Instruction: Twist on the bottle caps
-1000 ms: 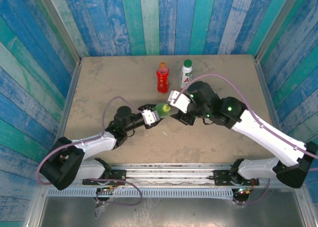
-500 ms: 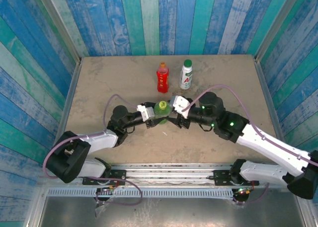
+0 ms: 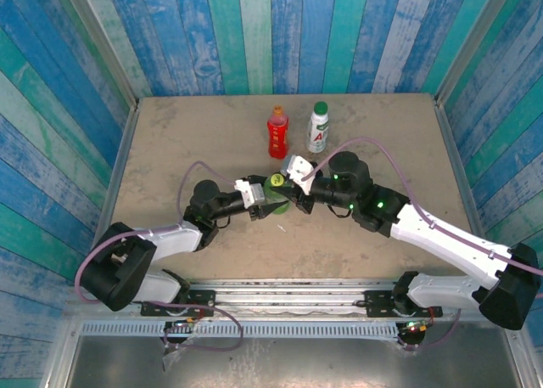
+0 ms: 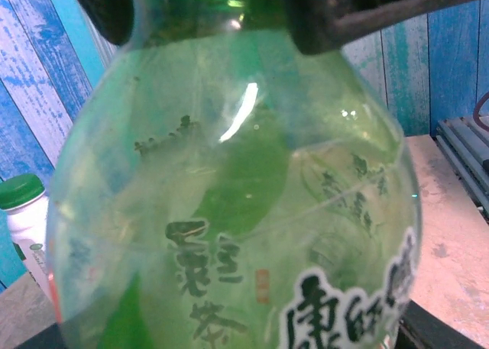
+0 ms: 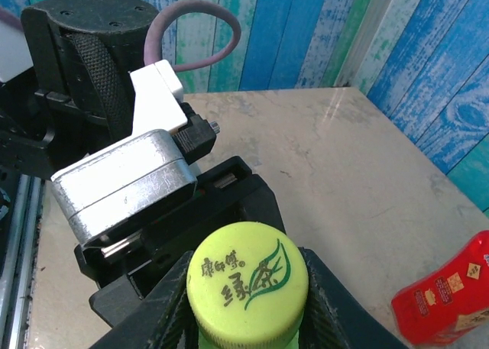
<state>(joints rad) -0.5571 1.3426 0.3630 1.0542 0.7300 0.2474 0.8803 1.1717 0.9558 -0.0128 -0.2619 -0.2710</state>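
At the middle of the table (image 3: pixel 170 150) you have the left gripper (image 3: pixel 265 199) clamped around the green bottle (image 3: pixel 276 184) and the right gripper (image 3: pixel 287 187) pinching its yellow-green cap (image 5: pixel 247 284), while the red bottle (image 3: pixel 277 135) and white bottle (image 3: pixel 318 132) behind stand capped, so this tightening looks like the last job.

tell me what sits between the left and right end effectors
The clear green bottle stands there, seen in the top view. The left end effector holds its body; the right end effector clamps its yellow-green cap.
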